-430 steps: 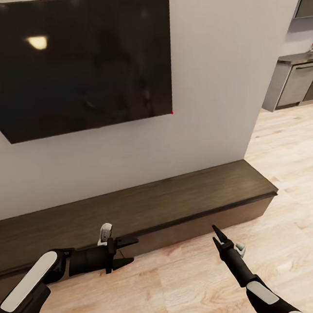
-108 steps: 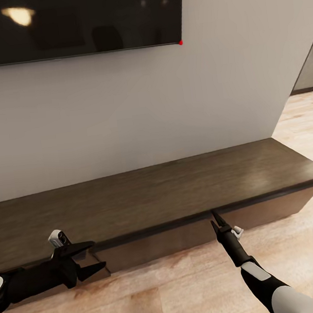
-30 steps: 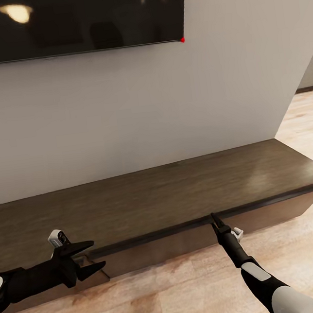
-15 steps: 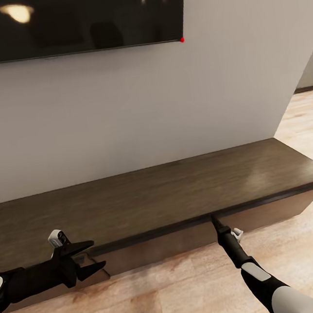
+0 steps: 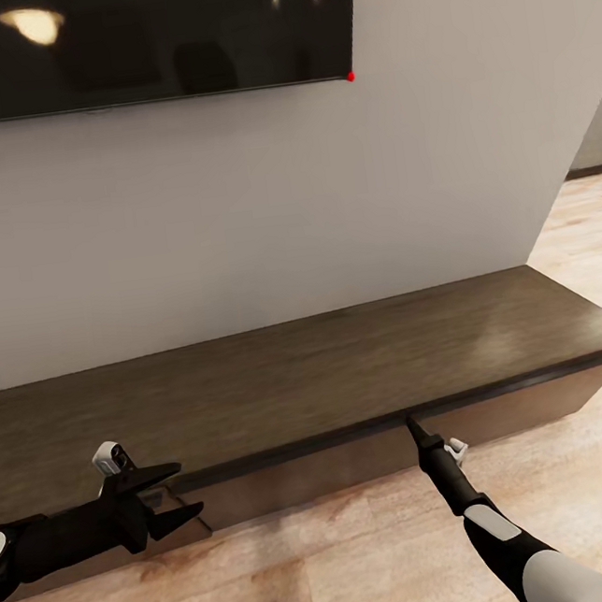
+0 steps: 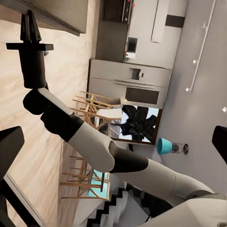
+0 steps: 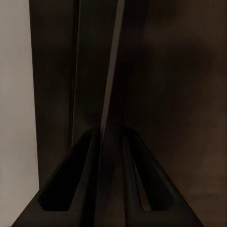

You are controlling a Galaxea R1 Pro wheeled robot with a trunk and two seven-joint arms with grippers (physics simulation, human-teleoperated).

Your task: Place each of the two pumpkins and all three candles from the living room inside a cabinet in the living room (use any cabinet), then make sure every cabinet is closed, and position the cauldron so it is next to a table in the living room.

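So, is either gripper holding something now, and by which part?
The left gripper is open and empty. The right gripper is shut, its tip at the cabinet under the top edge; it holds the drawer front by its top edge.

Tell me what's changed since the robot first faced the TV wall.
The view has closed in on the cabinet and tilted down, so the camera moved. The right gripper, fingers together, now sits at the cabinet's upper front edge instead of over the floor. The left gripper stays open near the front panel. Over the last second, nothing visibly shifted.
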